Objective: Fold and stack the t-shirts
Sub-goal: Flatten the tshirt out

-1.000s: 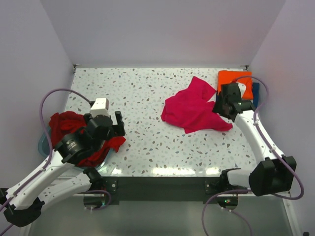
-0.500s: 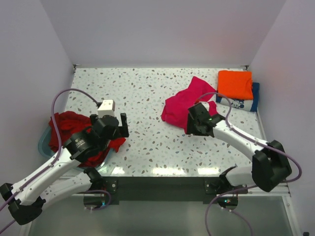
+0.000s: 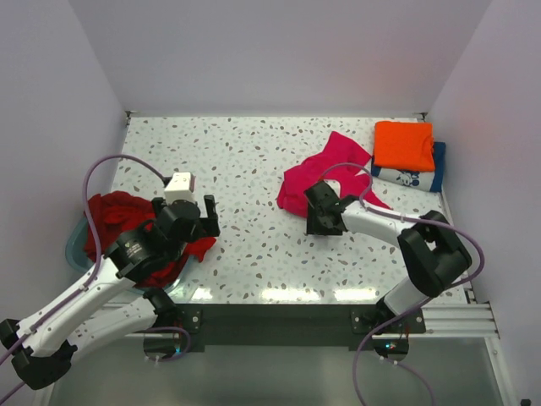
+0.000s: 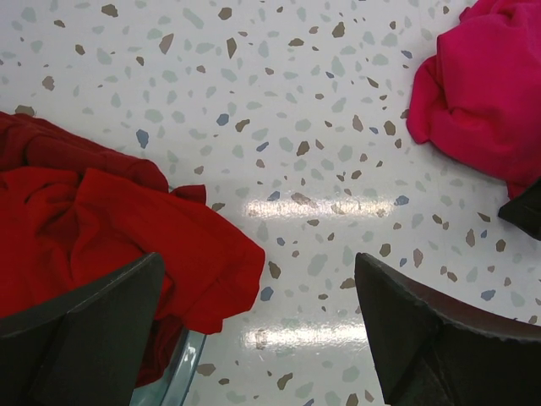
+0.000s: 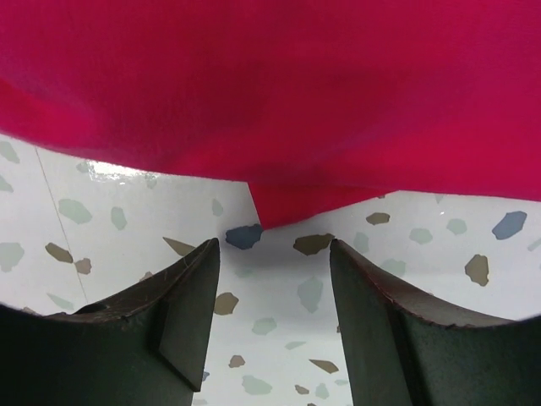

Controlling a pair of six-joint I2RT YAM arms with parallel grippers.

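A crumpled magenta-pink t-shirt (image 3: pixel 325 179) lies right of the table's middle. My right gripper (image 3: pixel 319 222) is low at its near-left edge, open, nothing between the fingers. In the right wrist view a corner of the pink t-shirt (image 5: pixel 287 207) lies just beyond the right gripper (image 5: pixel 275 254), which has bare table between its fingers. Dark red t-shirts (image 3: pixel 118 222) are heaped at the left. My left gripper (image 3: pixel 186 216) hovers wide open over their right edge. In the left wrist view the red cloth (image 4: pixel 110 228) is beside the left gripper (image 4: pixel 258 264). A folded orange t-shirt (image 3: pixel 404 144) lies on a navy one (image 3: pixel 420 177).
A pale blue tub (image 3: pixel 74 247) holds the red heap at the left table edge; its rim (image 4: pixel 182 372) shows by my left finger. The folded stack sits in the back right corner near the wall. Speckled tabletop (image 3: pixel 245 161) spreads between the arms.
My right arm swung from beside the orange stack to the near-left edge of the pink t-shirt, jaws narrowing slightly. The left arm barely moved.
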